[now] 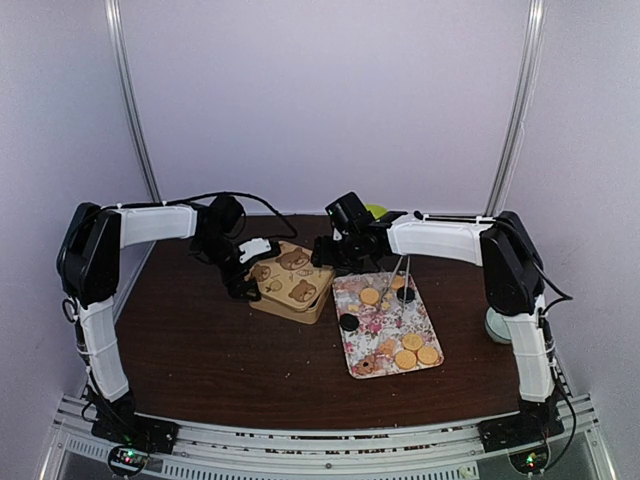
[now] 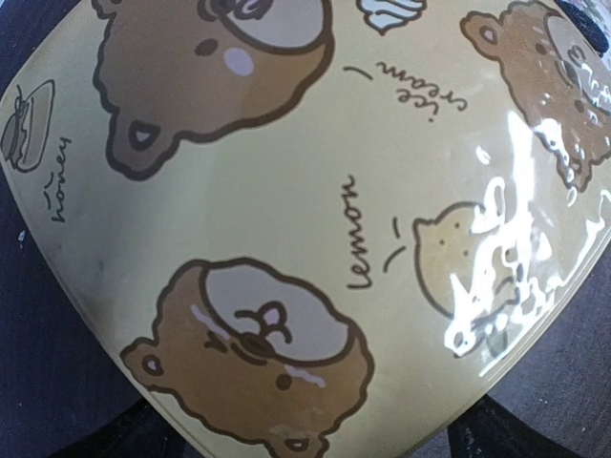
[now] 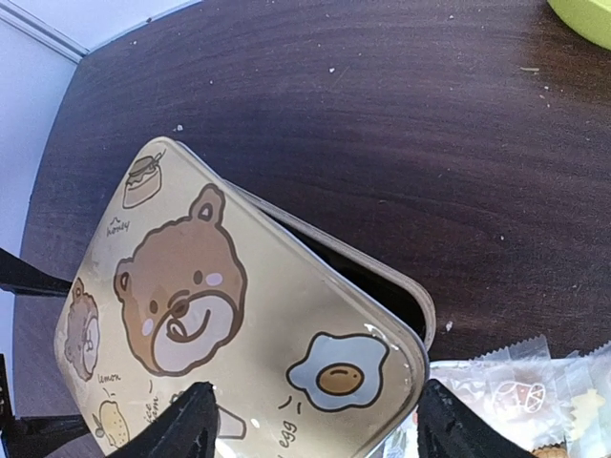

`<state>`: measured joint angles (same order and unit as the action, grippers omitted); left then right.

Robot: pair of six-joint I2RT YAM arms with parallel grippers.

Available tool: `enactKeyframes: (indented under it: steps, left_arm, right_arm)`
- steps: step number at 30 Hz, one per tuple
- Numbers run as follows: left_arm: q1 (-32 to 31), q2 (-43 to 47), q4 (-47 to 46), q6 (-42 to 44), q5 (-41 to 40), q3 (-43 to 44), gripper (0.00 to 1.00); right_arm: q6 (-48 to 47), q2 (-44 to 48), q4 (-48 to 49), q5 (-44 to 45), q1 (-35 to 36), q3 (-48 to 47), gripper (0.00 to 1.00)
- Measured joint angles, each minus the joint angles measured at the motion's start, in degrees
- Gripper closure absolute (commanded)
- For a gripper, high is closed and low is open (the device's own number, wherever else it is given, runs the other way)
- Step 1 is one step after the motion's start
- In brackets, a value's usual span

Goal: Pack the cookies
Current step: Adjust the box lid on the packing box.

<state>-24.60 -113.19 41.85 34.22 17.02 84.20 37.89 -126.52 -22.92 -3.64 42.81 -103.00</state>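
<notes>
The cookies [image 1: 405,358] lie on a floral tray [image 1: 378,335] right of centre: round golden ones, dark ones [image 1: 348,322] and a pink one. A yellow bear-print tin [image 1: 290,280] stands left of the tray. Its lid [image 3: 239,324] sits askew, with a dark gap to the base [image 3: 420,301] at the far side. My left gripper [image 1: 243,287] is open at the tin's left corner, and the lid [image 2: 286,191] fills its view between the fingers [image 2: 482,434]. My right gripper [image 3: 315,425] is part shut astride the lid's right corner, also seen from above [image 1: 335,258].
Clear wrapped packets [image 3: 516,391] lie at the tray's far end by the tin. A lime-green object [image 1: 375,211] sits at the back, also seen in the right wrist view [image 3: 584,19]. A pale round object [image 1: 497,325] stands by the right arm. Dark wooden tabletop [image 1: 220,350] all round.
</notes>
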Motion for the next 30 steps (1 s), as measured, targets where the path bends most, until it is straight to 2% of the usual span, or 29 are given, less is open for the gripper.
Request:
enactKeyframes:
  steps: [20,30]
  left_arm:
    - [-1.77,0.0,0.35,-1.84,-0.28,0.0,0.02]
    - [-1.77,0.13,3.98,-3.45,2.32,0.7,0.02]
  right_arm:
    - [-0.2,-1.46,-0.39,0.04,-1.7,-1.88,0.28]
    - [-0.66,-3.41,-0.61,0.44,-2.23,-4.76,0.29]
